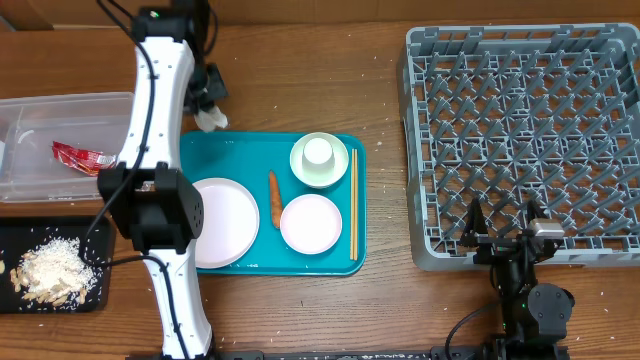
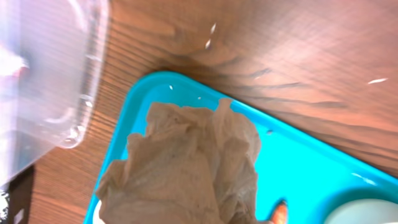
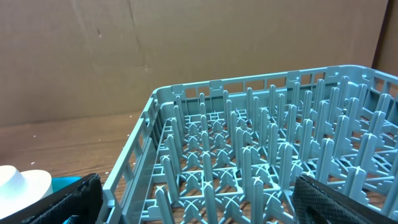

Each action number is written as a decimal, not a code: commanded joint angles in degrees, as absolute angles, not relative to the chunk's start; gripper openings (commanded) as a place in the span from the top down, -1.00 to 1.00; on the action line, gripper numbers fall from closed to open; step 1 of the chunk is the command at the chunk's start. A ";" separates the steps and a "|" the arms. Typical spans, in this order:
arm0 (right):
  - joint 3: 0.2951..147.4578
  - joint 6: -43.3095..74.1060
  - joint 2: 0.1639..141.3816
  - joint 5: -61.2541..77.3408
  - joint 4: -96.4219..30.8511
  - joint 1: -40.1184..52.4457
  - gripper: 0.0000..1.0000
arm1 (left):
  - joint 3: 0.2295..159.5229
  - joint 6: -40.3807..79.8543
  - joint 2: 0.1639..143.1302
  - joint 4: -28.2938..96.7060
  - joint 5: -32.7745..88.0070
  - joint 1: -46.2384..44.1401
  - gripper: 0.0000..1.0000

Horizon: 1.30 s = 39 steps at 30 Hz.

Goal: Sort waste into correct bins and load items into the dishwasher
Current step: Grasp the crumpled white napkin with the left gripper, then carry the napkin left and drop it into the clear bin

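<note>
One crumpled white tissue (image 2: 186, 162) is pinched in my left pincer (image 1: 208, 102), hanging over the far left corner of the teal tray (image 1: 260, 258). The clear tub (image 1: 30, 175) lies just left of it, long axis running left to right. The wad shows no clear long axis. My right pincer (image 1: 500, 230) is spread, beside the dish rack (image 1: 520, 120).

Tub (image 1: 30, 150) behind flat tray (image 1: 40, 230), both left of serving tray (image 1: 240, 150); dish rack (image 1: 520, 130) right.

Crumpled paper tissue (image 2: 186, 168); glossy teal plastic tray (image 2: 311, 174); grained wood table (image 2: 280, 50); grey plastic rack (image 3: 249, 162).
</note>
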<state>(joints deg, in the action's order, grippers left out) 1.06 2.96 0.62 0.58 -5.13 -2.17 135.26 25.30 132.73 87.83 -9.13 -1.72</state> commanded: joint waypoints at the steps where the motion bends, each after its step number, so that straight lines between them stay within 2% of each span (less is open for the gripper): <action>1: 0.47 2.74 0.16 0.05 -4.80 -2.33 -1.00 | 145.49 26.00 127.72 87.92 -12.32 2.07 0.92; 8: 0.47 2.74 0.16 0.05 -4.80 -2.33 -1.00 | 146.69 30.22 127.92 83.79 -27.57 14.20 0.92; 9: 0.47 2.74 0.16 0.05 -4.80 -2.33 -1.00 | 146.67 30.20 128.51 83.24 -27.66 15.92 0.80; 10: 0.47 2.76 0.16 0.05 -4.80 -2.33 -1.00 | 146.67 30.22 129.64 82.70 -27.11 18.24 0.50; 11: 0.47 2.74 0.16 0.05 -4.80 -2.33 -1.00 | 146.67 30.22 130.61 82.70 -26.46 19.77 -0.18; 12: 0.47 2.74 0.16 0.05 -4.80 -2.33 -1.00 | 146.67 30.20 131.94 83.00 -24.64 21.58 -1.00; 20: 0.47 2.74 0.16 0.05 -4.80 -2.33 -1.00 | 146.78 36.49 132.11 91.35 -19.35 27.00 -1.00; 28: 0.47 2.76 0.16 0.05 -4.80 -2.33 -1.00 | 146.76 41.19 124.55 91.66 -0.95 25.96 -1.00; 35: 0.47 3.44 0.16 0.54 -1.15 -2.31 -1.00 | 146.71 41.19 126.02 93.82 3.03 23.07 -1.00; 37: 0.47 6.31 0.16 4.54 2.98 -2.26 -1.00 | 146.71 41.19 125.99 93.82 3.03 22.72 -1.00; 39: 0.47 18.65 0.16 19.79 12.62 -2.26 -1.00 | 146.71 41.17 126.02 93.82 3.01 22.37 -1.00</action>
